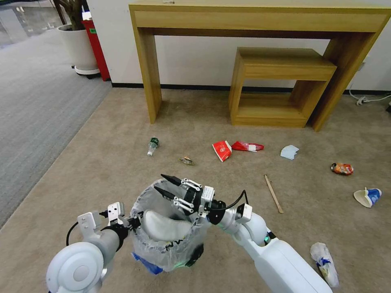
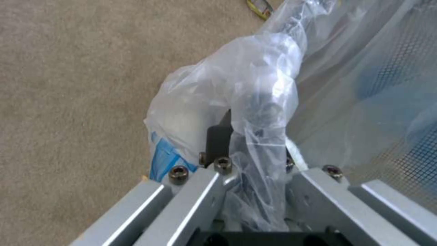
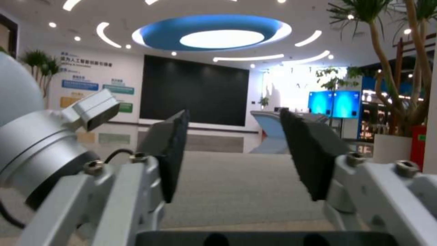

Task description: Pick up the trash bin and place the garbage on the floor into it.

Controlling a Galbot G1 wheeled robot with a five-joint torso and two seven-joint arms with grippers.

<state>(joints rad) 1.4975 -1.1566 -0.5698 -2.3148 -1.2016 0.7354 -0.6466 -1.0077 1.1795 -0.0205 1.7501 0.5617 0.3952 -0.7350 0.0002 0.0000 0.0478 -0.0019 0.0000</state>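
Left tool (image 1: 132, 221): closed on the rim of the trash bin (image 1: 167, 250), plastic liner (image 2: 237, 89) bunched between its fingers; holds the bin above the floor (image 1: 102, 171) at the robot's front.

Trash bin: small, round, black, with clear crinkled liner bearing blue patches; directly beside the left tool and under the right tool. One white slipper (image 1: 165, 226) lies inside.

Right tool (image 1: 165, 185): jaws wide apart, holding nothing; it hovers over the far rim of the bin, fingers (image 3: 314, 153) pointing away from the robot and to its left.

Second white slipper (image 1: 324, 262): on the floor, near the robot's right arm, behind and right of the right tool.

Wooden stick (image 1: 273, 193): on the floor just right of the right tool.

Flattened wrapper (image 1: 187, 160): just beyond the right tool.

Small plastic bottle (image 1: 152, 146): beyond the right tool, slightly left.

Two red wrappers (image 1: 222, 150) and (image 1: 247, 146): beyond and right of the right tool, touching or nearly so.

Blue tissue (image 1: 289, 152): farther right, apart from the wrappers.

Crushed orange can (image 1: 342, 168) and blue-white paper cup (image 1: 367, 197): well apart from both tools, far right.

Wooden table (image 1: 260, 20) with low shelf unit (image 1: 281, 87) under it: against the wall, beyond all litter.
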